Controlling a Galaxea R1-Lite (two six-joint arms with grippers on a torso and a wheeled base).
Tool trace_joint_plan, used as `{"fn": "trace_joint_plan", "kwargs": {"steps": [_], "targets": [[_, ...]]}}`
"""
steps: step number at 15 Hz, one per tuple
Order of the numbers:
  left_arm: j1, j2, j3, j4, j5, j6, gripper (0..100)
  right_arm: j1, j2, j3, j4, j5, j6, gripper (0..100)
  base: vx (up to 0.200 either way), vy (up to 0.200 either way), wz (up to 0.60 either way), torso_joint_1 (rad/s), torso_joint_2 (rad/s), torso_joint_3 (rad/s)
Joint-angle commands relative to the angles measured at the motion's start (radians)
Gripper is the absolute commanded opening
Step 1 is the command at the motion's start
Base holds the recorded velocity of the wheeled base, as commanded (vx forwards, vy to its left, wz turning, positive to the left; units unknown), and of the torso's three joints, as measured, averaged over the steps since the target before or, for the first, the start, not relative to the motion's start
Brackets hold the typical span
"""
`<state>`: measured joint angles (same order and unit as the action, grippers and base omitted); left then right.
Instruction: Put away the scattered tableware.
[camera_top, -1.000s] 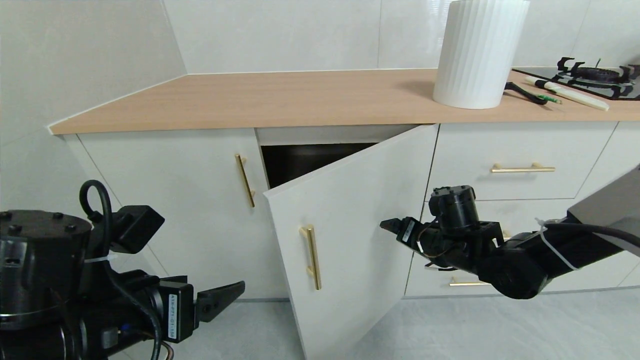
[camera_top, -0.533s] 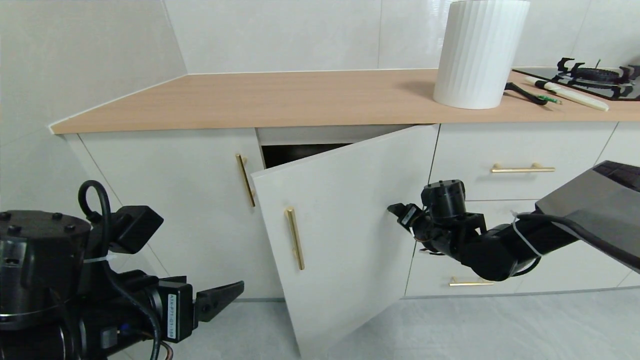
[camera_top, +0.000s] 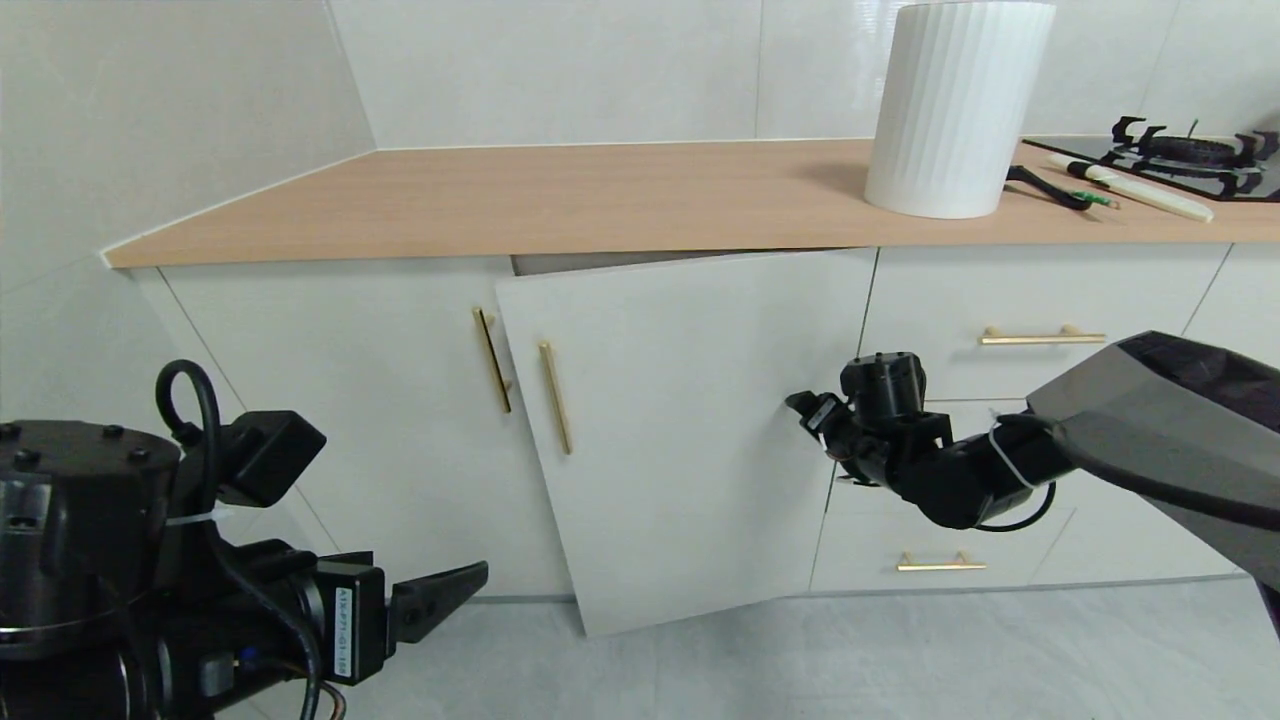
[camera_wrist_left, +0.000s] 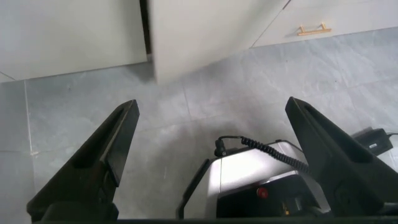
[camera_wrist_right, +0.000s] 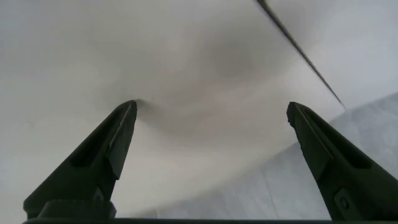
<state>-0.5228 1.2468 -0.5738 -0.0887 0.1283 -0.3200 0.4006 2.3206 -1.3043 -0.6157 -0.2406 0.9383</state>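
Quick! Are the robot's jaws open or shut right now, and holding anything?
Left gripper: open, holding nothing.
Right gripper: open, holding nothing, right up against the cabinet door.

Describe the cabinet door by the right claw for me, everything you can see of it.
The cabinet door is a flat, matte off-white panel with a slim vertical brass handle near its left edge. It stands slightly ajar, handle side swung out, a thin gap showing under the countertop. The open right claw sits at its face near the right edge; contact is unclear.
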Motion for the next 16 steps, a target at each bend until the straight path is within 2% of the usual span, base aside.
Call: {"fn": "trace_joint_plan", "kwargs": {"steps": [1, 10, 12, 13, 14, 16], "targets": [[0.0, 0.002, 0.0, 0.0, 0.001, -0.001, 100, -0.013, 0.046, -0.043, -0.002, -0.012, 0.0, 100, 0.0, 0.0, 0.0, 0.0, 0.0, 0.0], [0.0, 0.002, 0.0, 0.0, 0.001, -0.001, 100, -0.026, 0.017, -0.04, -0.002, -0.029, 0.013, 100, 0.0, 0.0, 0.0, 0.0, 0.0, 0.0], [0.0, -0.009, 0.0, 0.0, 0.002, -0.001, 100, 0.001, -0.093, 0.083, -0.013, -0.022, 0.002, 100, 0.0, 0.0, 0.0, 0.0, 0.0, 0.0], [0.001, -0.015, 0.0, 0.0, 0.002, -0.001, 100, 0.009, -0.121, 0.105, -0.013, -0.022, -0.001, 100, 0.0, 0.0, 0.0, 0.0, 0.0, 0.0], [0.009, -0.063, 0.002, 0.0, 0.002, 0.004, 100, 0.035, -0.262, 0.217, -0.015, -0.028, -0.049, 100, 0.0, 0.0, 0.0, 0.0, 0.0, 0.0], [0.043, -0.168, 0.009, 0.003, 0.013, 0.007, 100, 0.056, -0.449, 0.358, -0.022, -0.051, -0.196, 100, 0.0, 0.0, 0.0, 0.0, 0.0, 0.0]]}}
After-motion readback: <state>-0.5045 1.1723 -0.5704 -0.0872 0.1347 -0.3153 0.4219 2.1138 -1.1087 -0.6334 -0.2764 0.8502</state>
